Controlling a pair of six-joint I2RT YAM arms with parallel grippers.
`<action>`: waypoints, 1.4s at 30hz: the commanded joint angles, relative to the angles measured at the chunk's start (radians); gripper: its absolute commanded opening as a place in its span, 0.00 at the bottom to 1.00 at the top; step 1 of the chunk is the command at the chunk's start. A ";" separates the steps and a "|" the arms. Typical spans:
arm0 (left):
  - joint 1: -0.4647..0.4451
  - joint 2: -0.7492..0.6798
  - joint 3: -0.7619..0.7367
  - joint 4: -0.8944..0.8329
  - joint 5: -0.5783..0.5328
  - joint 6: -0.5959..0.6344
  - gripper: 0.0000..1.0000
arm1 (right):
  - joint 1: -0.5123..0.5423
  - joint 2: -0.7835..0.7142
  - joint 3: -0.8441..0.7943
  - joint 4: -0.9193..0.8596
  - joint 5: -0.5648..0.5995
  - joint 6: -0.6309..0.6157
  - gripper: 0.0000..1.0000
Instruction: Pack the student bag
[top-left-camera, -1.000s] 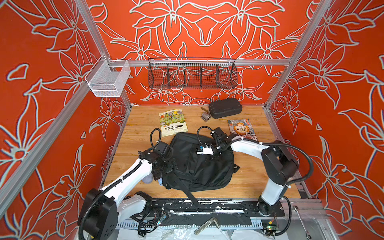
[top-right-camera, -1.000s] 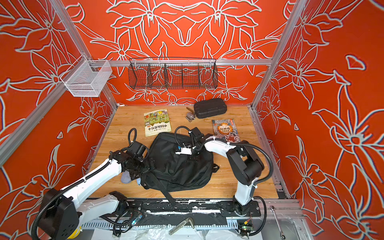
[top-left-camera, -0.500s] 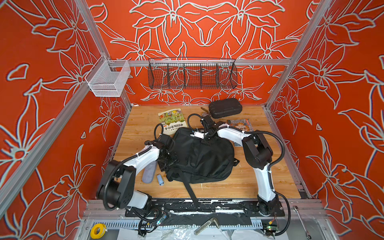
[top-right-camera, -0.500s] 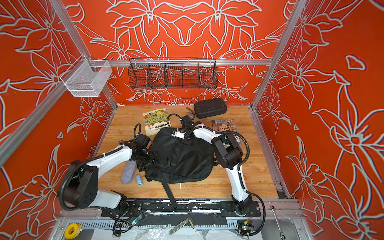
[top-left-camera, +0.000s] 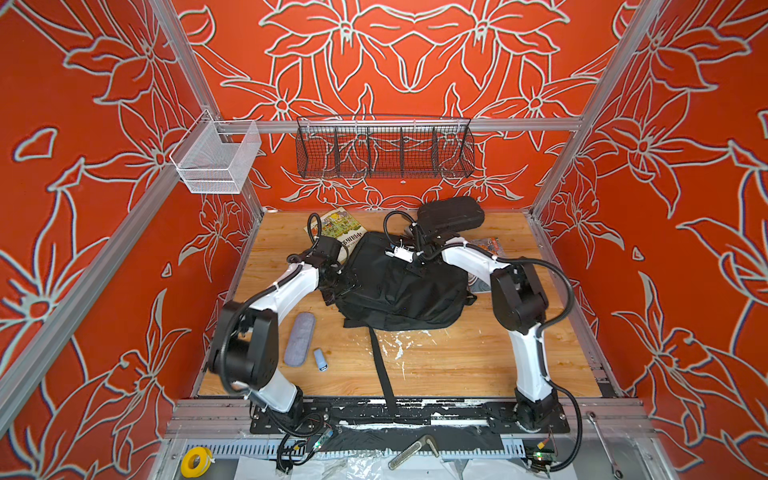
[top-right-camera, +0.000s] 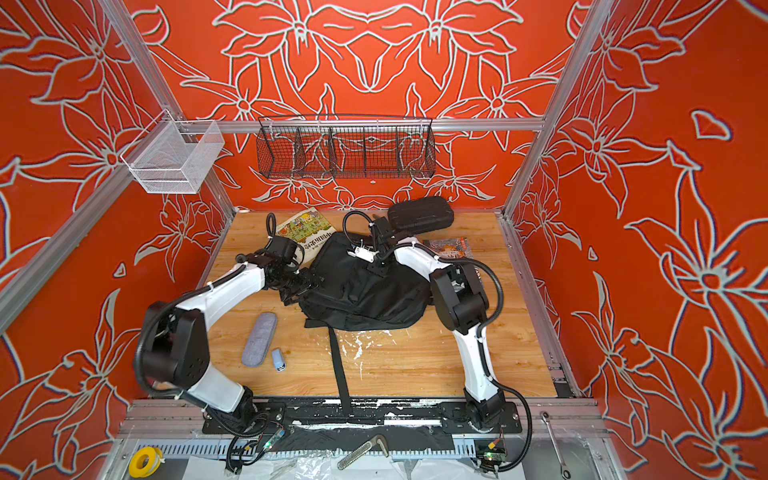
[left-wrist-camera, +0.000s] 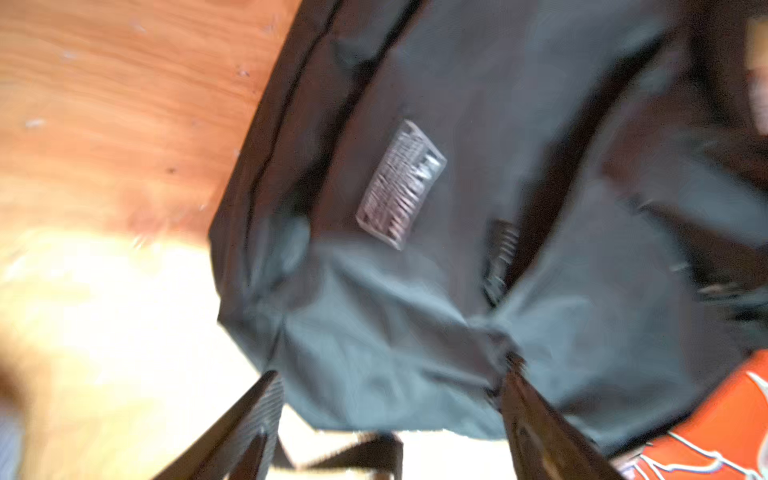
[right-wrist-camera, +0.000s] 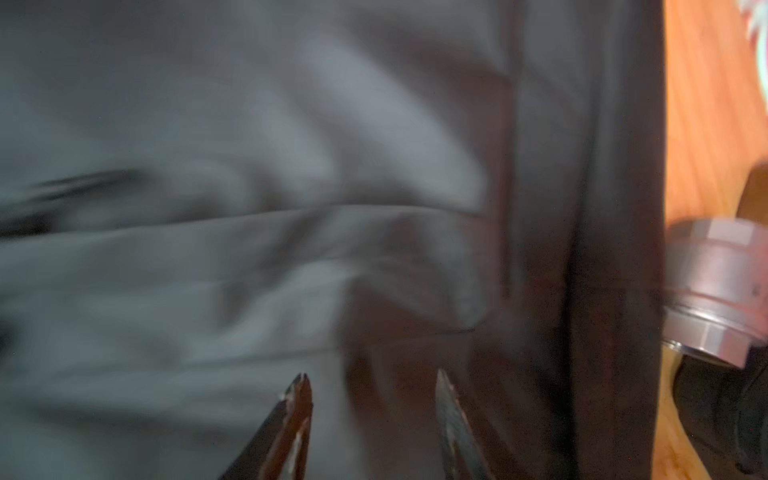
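Black webbing, the long strap (top-left-camera: 382, 365) of the student bag, is trailing toward 6 o'clock across the scuffed wooden tabletop (top-left-camera: 457, 365). At 8 o'clock of the bag, a grey oblong fabric pouch (top-left-camera: 299, 338) and a small pale-blue object (top-left-camera: 320, 359) are now lying in the open. A second ago the left arm was covering that spot.

The large soft black fabric student bag (top-left-camera: 399, 286) is sitting mid-table, and it has been dragged toward 12 o'clock, so its far edge is now overlapping the green illustrated book (top-left-camera: 336, 222) at 11 o'clock. The left gripper (left-wrist-camera: 390, 370) is standing wide open at the bag's 9 o'clock side, straddling a corner of the bag below the small rectangular label patch (left-wrist-camera: 401, 185). One finger is touching the fabric, but no firm hold is showing. The right gripper (right-wrist-camera: 374, 380) is pressing on the bag's far part with its jaws partly apart. Blur is hiding whether a fold is pinched between them.

Farther back, the black hard-shell oblong case (top-left-camera: 451, 214) is lying at 1 o'clock and a second colourful book (top-left-camera: 486, 245) at 2 o'clock, partly under the right arm.

Judging from this, the bag is being repositioned rather than filled. Every loose item is still lying outside it, and the book now under its edge is likely becoming harder to pick up.
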 joint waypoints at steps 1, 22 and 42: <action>-0.068 -0.103 -0.077 -0.033 0.036 -0.096 0.85 | 0.010 -0.132 -0.132 0.066 -0.110 -0.160 0.50; -0.185 0.072 -0.239 0.273 0.099 -0.286 0.87 | 0.158 -0.377 -0.663 0.352 -0.277 -0.478 0.39; -0.180 0.188 -0.238 0.209 -0.023 -0.207 0.33 | 0.180 -0.168 -0.423 0.177 -0.181 -0.242 0.40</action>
